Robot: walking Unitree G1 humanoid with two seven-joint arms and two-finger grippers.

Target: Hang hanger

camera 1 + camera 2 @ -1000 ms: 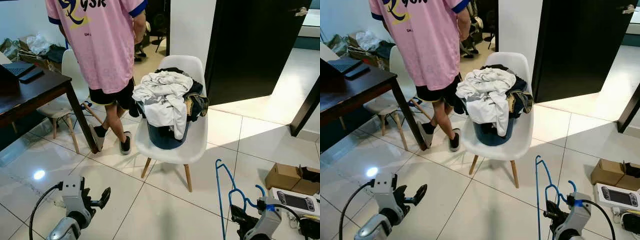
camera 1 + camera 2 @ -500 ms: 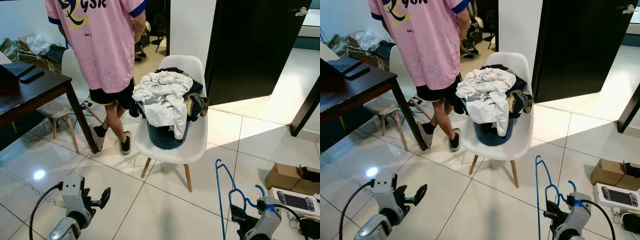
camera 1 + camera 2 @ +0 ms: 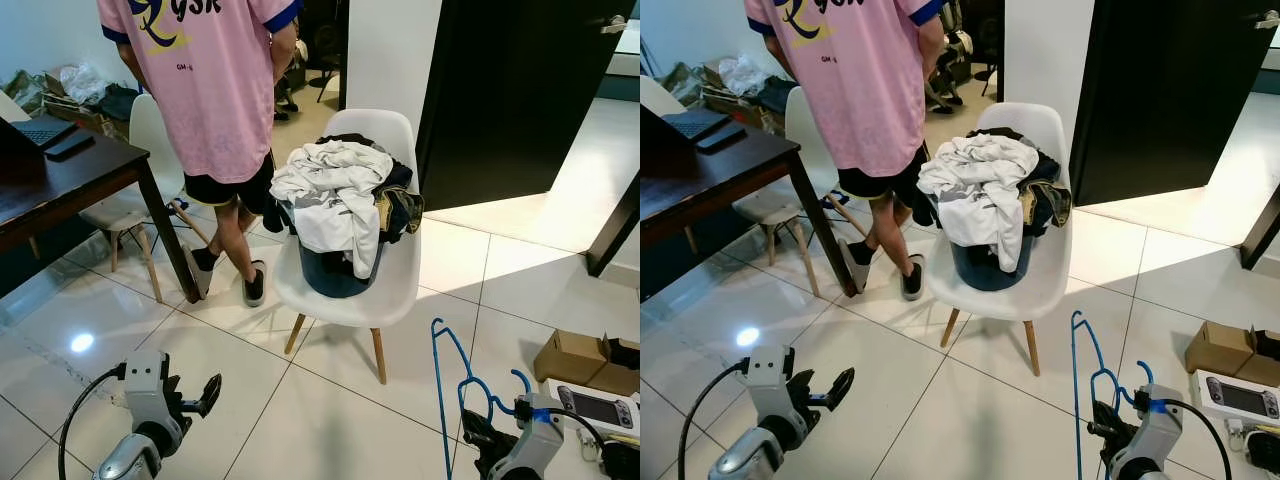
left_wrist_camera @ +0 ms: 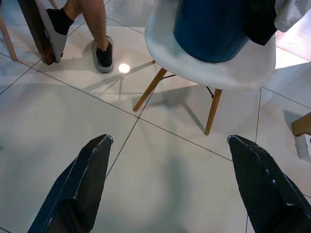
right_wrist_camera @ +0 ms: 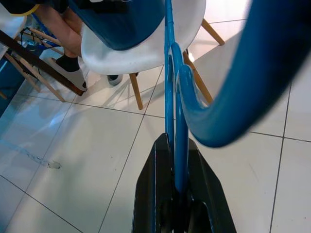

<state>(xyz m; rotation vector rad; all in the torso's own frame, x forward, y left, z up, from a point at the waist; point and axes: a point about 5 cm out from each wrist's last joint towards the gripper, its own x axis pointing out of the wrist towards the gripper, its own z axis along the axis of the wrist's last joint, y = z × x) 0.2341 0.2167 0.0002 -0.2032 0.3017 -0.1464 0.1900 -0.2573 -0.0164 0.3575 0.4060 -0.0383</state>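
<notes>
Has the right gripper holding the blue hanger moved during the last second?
No. The right gripper with the blue hanger sits at the same spot in the head view; the chair and tile lines shifted together, so the camera moved.

The camera is shifting slightly: the white chair (image 3: 345,280) and the person (image 3: 205,90) are sitting a little further right in view.

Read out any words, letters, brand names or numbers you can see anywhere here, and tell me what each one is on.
"GSK", cut off at the top of the frame, in dark blue letters on the person's pink shirt.
A small dark line of print below it on the same shirt is too small to read.
The white box on the floor shows a picture of a handheld console; no text on it is legible.
</notes>
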